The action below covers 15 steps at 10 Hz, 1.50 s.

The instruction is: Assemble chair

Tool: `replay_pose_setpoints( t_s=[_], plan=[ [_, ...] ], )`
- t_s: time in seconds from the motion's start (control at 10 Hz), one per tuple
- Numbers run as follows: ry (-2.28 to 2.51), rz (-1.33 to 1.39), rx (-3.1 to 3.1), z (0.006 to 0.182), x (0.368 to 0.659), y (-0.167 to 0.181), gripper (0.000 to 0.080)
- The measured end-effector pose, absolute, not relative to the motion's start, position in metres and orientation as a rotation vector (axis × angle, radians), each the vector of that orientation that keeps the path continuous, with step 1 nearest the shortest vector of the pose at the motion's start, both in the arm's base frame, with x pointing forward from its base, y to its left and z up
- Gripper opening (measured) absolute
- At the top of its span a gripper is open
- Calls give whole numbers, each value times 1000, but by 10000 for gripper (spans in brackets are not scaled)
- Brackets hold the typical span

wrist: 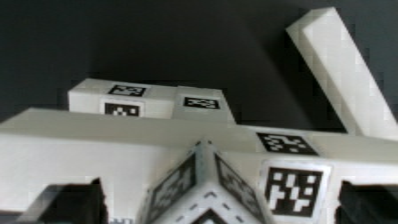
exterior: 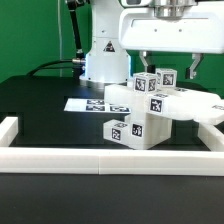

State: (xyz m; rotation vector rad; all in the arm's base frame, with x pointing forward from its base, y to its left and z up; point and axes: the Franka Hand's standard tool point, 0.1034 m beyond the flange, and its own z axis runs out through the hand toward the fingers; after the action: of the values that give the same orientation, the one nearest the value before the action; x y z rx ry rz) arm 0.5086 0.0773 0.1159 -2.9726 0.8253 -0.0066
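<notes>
Now open fingers (exterior: 168,66) hover above the stacked chair parts (exterior: 140,110).

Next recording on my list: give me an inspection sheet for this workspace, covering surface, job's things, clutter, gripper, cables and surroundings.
Surface: black table, bordered by a low white wall.
Job's things: partly assembled chair, white blocky parts with square tags, stacked near the table's middle; the long white piece in the wrist view is part of the low wall.
Clutter: nothing seen apart from the marker board lying flat behind the chair.
Gripper: gripper open, hanging just above the chair, holding nothing.
Cables: dark cables run down beside the arm's base.
Surroundings: plain green wall behind; nothing else seen.
</notes>
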Motion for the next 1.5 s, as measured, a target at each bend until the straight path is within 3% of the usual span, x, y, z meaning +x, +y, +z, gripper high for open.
replay_pose_setpoints(
  t_s=[1.0, 1.1, 1.2, 1.3, 1.4, 1.5],
  plan=[
    [-130, -32, -3095, 116, 509, 71, 649],
    [-130, -32, -3095, 116, 509, 71, 544],
    [-129, -32, -3095, 116, 509, 71, 387],
    [-99, -31, -3096, 116, 509, 71, 387],
    [-41, -30, -3096, 116, 509, 71, 286],
    [70, -28, -3095, 116, 509, 71, 287]
  ],
)
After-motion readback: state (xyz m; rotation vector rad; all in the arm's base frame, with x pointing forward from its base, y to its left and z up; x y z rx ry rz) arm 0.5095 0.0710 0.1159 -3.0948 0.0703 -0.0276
